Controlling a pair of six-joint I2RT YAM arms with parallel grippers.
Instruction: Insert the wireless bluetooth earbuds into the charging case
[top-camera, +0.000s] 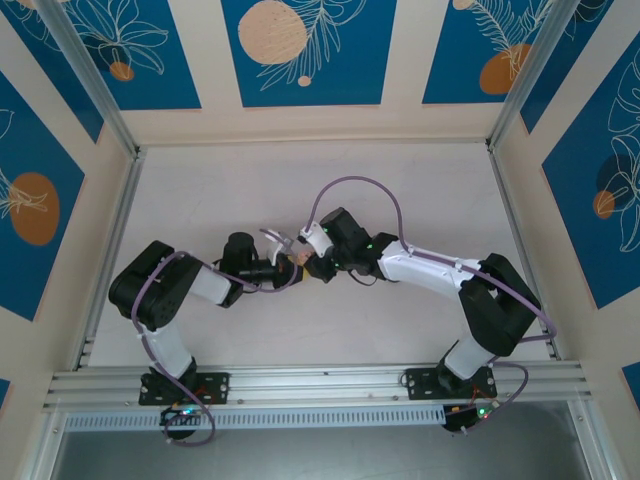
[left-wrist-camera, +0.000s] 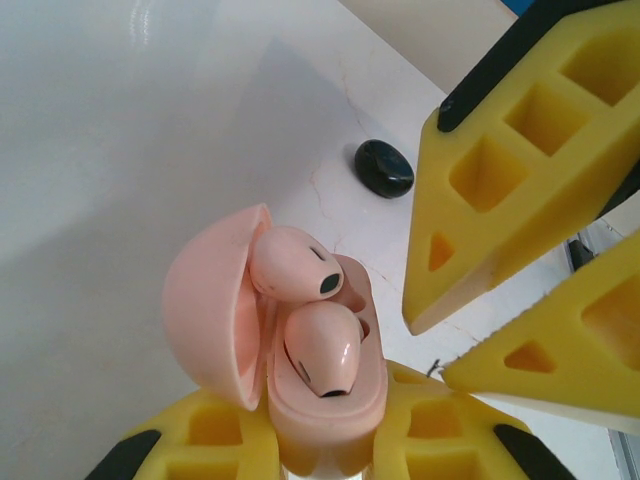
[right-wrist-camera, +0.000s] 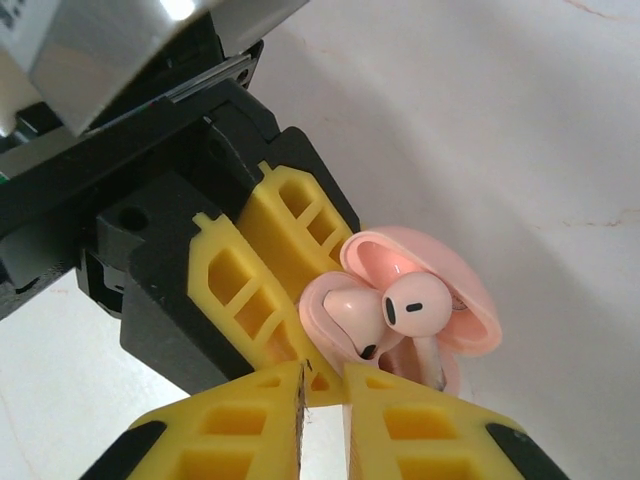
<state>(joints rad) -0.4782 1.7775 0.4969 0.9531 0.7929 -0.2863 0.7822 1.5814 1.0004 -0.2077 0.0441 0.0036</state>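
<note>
**Spotter:** As you look down from above, your two arms meet over the middle of the table (top-camera: 400, 180). The left gripper (top-camera: 282, 267) and the right gripper (top-camera: 314, 262) are nose to nose, and the pink charging case (top-camera: 298, 262) sits between them.

**Caller:** Can you read the grip from up there?

**Spotter:** No, it's too small to tell. Go to your left wrist camera. Your left fingers (left-wrist-camera: 215, 432) are clamped on the base of the pink charging case (left-wrist-camera: 205, 310), with its lid swung open to the left. Two pink earbuds are inside. The upper earbud (left-wrist-camera: 293, 264) leans by the lid and the lower earbud (left-wrist-camera: 322, 350) rests in the base. Your right gripper's fingers (left-wrist-camera: 520, 150) hang just beside the case on the right. A black rounded object (left-wrist-camera: 384, 168) lies on the table beyond, well apart.

**Caller:** And the right wrist?

**Spotter:** Your right fingertips (right-wrist-camera: 230, 430) are almost together, with a thin slit between them and nothing in it. Just past them is the open case (right-wrist-camera: 455, 300), held by your left fingers (right-wrist-camera: 265, 250). One earbud (right-wrist-camera: 415, 305) has its stem pointing down into the base, and the other (right-wrist-camera: 350, 315) sits head up in the base next to it. Whether either one is fully seated, I can't tell.
</note>
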